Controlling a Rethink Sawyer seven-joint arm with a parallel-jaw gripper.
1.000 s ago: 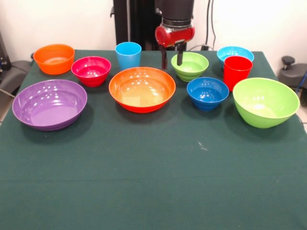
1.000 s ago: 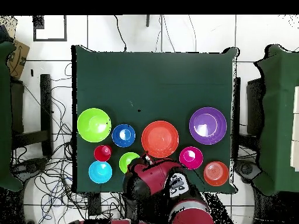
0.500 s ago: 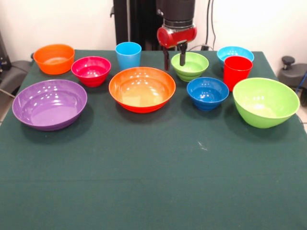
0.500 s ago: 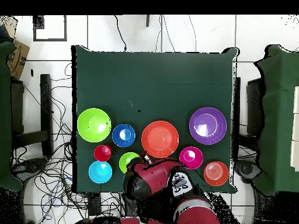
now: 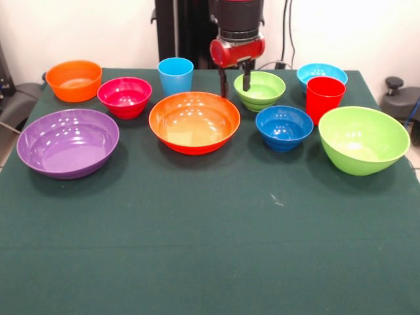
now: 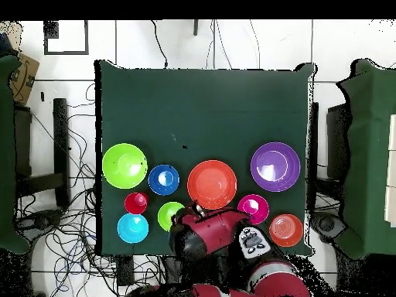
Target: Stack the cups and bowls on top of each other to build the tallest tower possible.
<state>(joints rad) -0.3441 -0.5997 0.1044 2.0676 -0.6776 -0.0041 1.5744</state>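
Observation:
My gripper (image 5: 234,82) hangs open and empty at the far side of the table, its jaws astride the left rim of the small lime green bowl (image 5: 261,90). The light blue cup (image 5: 175,75) stands to its left, the large orange bowl (image 5: 194,122) in front of it. The red cup (image 5: 324,98), the light blue bowl (image 5: 321,70), the dark blue bowl (image 5: 284,127) and the large lime green bowl (image 5: 363,139) are on the right. The magenta bowl (image 5: 125,96), small orange bowl (image 5: 73,80) and purple bowl (image 5: 67,142) are on the left. Every piece stands alone; no tower.
In the overhead view my arm (image 6: 228,247) covers the table edge by the base and hides the light blue cup. The green table (image 5: 210,249) is bare toward the camera. Other tables stand beyond both sides (image 6: 375,155).
In the front view my gripper stays open at the small lime green bowl's rim. In the overhead view the arm has swung right. No cup or bowl has moved.

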